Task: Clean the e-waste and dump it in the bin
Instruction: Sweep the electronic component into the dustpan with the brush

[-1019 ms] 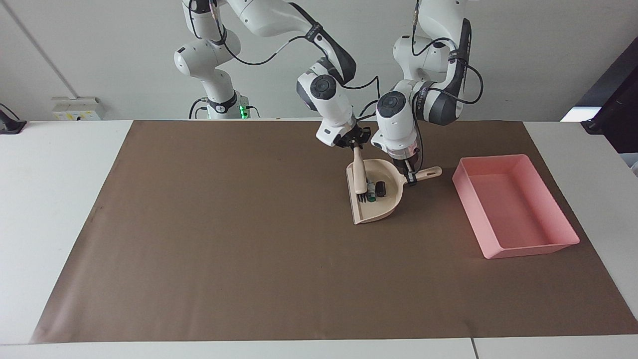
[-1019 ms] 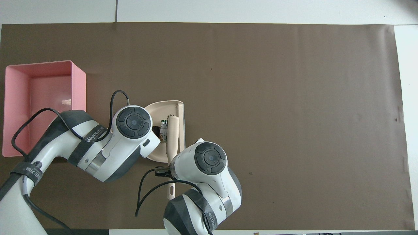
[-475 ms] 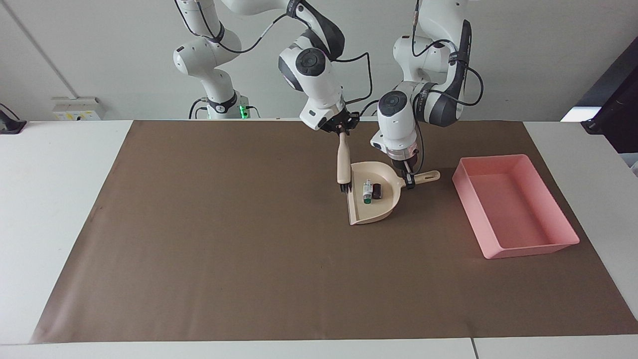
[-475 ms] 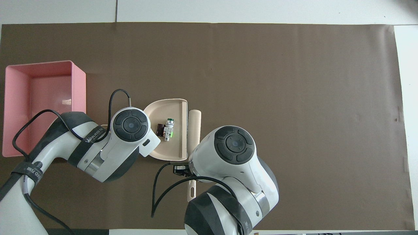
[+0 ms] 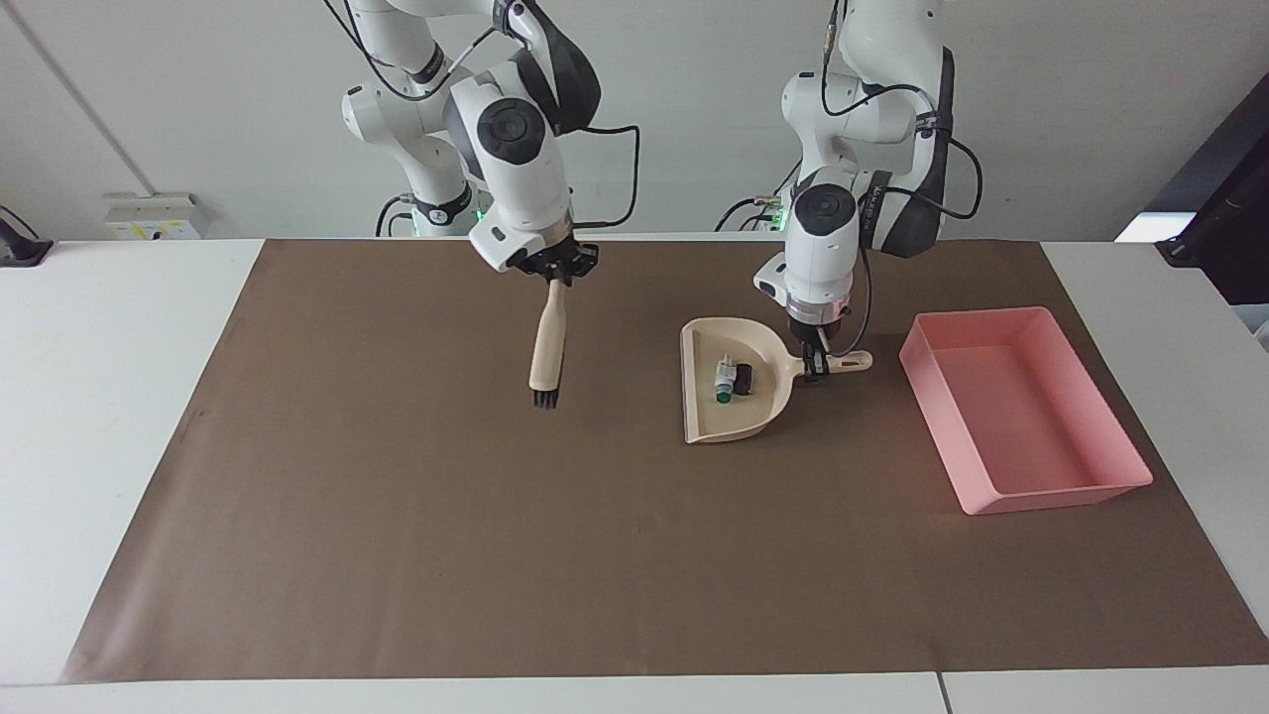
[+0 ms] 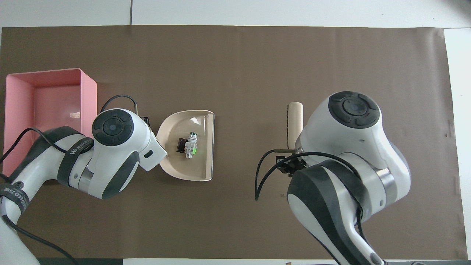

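Observation:
The e-waste lies in the beige dustpan (image 5: 722, 424): a white bit with a green mark (image 5: 726, 380) and a small black chip (image 5: 745, 377). They also show in the overhead view, the white bit (image 6: 191, 145) and the chip (image 6: 181, 145) in the dustpan (image 6: 200, 167). My left gripper (image 5: 817, 362) is shut on the dustpan's handle (image 5: 851, 361) and holds the pan level, low over the mat. My right gripper (image 5: 556, 273) is shut on the handle of a beige brush (image 5: 547, 342), which hangs bristles down above the mat. The pink bin (image 5: 1056, 491) stands beside the dustpan, toward the left arm's end.
A brown mat (image 5: 446, 535) covers most of the white table (image 5: 109, 397). In the overhead view the bin (image 6: 89, 99) is partly covered by my left arm, and the brush (image 6: 294, 119) shows beside my right arm's wrist.
My right gripper has lifted the brush out of the dustpan and carried it toward the right arm's end of the table. The dustpan with the bits has stayed nearly in place.

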`<state>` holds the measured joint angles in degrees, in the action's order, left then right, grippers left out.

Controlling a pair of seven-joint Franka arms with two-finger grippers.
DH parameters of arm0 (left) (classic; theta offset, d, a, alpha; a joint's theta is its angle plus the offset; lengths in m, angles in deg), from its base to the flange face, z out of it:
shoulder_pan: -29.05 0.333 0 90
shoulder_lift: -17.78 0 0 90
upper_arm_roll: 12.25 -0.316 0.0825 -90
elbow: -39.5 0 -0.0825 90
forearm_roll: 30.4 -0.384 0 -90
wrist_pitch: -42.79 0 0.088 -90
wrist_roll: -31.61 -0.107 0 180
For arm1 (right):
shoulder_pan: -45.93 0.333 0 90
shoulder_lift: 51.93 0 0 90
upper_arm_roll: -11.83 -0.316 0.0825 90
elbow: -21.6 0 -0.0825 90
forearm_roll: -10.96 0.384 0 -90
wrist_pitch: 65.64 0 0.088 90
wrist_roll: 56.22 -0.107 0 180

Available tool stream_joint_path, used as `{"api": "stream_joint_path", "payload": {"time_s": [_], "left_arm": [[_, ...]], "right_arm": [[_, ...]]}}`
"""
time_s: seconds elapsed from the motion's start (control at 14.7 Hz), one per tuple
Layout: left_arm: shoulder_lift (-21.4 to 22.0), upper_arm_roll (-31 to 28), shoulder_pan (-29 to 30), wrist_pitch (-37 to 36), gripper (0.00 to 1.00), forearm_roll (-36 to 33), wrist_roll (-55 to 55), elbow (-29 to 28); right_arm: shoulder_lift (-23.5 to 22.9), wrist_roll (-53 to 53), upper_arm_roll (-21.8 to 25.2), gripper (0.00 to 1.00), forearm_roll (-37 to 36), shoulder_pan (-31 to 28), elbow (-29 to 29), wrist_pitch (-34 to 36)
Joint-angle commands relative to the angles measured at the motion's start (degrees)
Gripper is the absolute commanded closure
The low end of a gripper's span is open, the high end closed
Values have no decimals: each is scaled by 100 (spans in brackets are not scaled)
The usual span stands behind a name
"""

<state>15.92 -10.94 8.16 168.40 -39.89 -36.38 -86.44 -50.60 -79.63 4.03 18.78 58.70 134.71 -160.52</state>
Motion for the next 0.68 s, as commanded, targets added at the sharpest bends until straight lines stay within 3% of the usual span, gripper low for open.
{"api": "stream_joint_path", "payload": {"time_s": [0.0,0.34,0.61], "left_arm": [[230,0,269,-158,100,438,-564,148],[230,-52,901,-1204,100,966,-1522,1131],[178,-52,1779,-1793,100,1362,-2566,1747]], "right_arm": [[130,1055,-90,100,-428,-825,149,258],[429,2629,-90,100,-1017,-2171,1009,-407],[429,2868,-99,100,-1054,-2857,1598,-1540]]}}
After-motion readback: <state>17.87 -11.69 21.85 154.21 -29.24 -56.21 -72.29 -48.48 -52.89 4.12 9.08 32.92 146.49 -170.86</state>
